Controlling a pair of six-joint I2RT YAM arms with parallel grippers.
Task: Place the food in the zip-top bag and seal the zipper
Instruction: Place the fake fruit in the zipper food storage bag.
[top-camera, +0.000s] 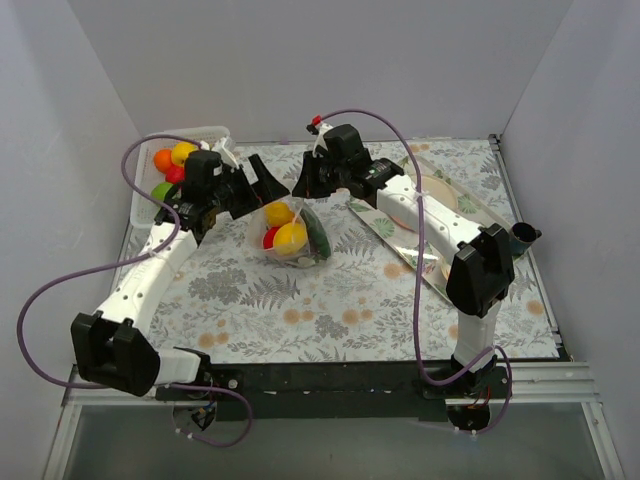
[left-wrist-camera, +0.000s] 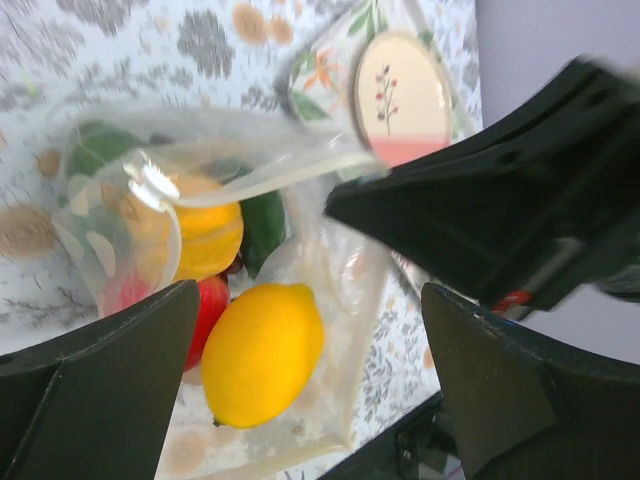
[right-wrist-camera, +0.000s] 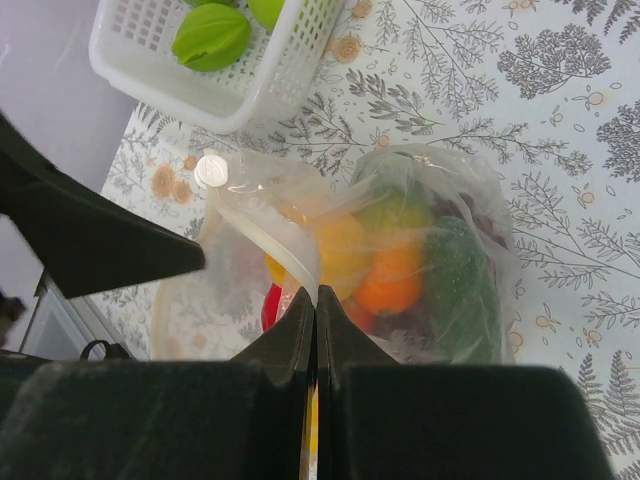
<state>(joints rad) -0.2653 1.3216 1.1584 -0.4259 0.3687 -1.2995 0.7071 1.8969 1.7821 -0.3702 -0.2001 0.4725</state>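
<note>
Overhead: bright, even, diffuse light. Only faint soft shadows on the surface (top-camera: 330, 300) under the arms. The shiny tray (top-camera: 400, 238) mirrors pale light.

Left wrist: whole frame soft and smeared. Left end effector (left-wrist-camera: 310, 340) is dark and blurred, with white glare on the zip-top bag (left-wrist-camera: 320, 270) just ahead.

Right wrist: surface print is sharp. Right end effector (right-wrist-camera: 316, 300) is black and defocused.
</note>
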